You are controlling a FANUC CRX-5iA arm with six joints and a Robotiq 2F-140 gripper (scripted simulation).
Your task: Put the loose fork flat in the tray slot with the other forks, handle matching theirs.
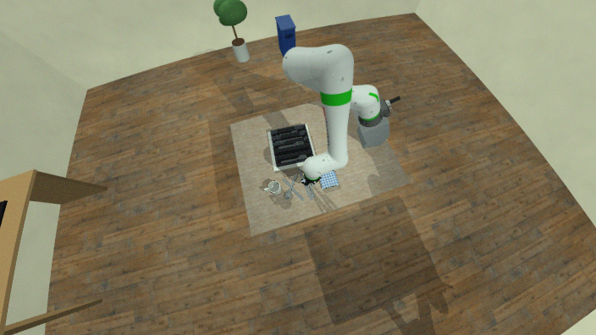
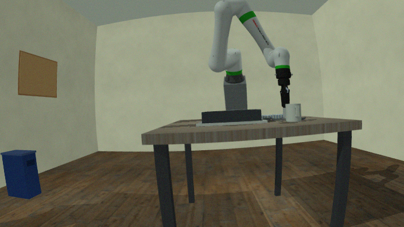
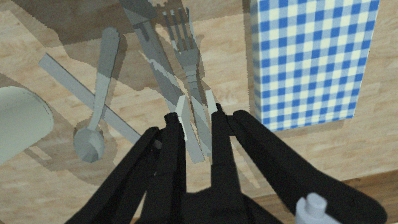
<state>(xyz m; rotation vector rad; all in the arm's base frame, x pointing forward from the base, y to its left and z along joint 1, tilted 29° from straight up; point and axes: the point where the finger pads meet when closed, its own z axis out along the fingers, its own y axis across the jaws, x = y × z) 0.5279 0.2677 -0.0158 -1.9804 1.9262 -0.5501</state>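
Note:
The loose fork (image 3: 189, 60) lies flat on the counter, tines away from the wrist camera and handle running toward my fingers. My gripper (image 3: 197, 102) hangs just above the handle end, its fingers a narrow gap apart on either side of the handle line and holding nothing. In the overhead view the gripper (image 1: 306, 181) is just in front of the dark cutlery tray (image 1: 291, 147), whose slots hold other cutlery. From the side, the gripper (image 2: 284, 104) points straight down behind the mug (image 2: 292, 112), to the right of the tray (image 2: 231, 116).
A knife (image 3: 155, 65) lies close to the left of the fork. A spoon (image 3: 97, 105) crosses a second flat utensil (image 3: 75, 87) further left. A white mug (image 3: 20, 122) stands at the far left. A blue checked cloth (image 3: 312, 60) lies to the right.

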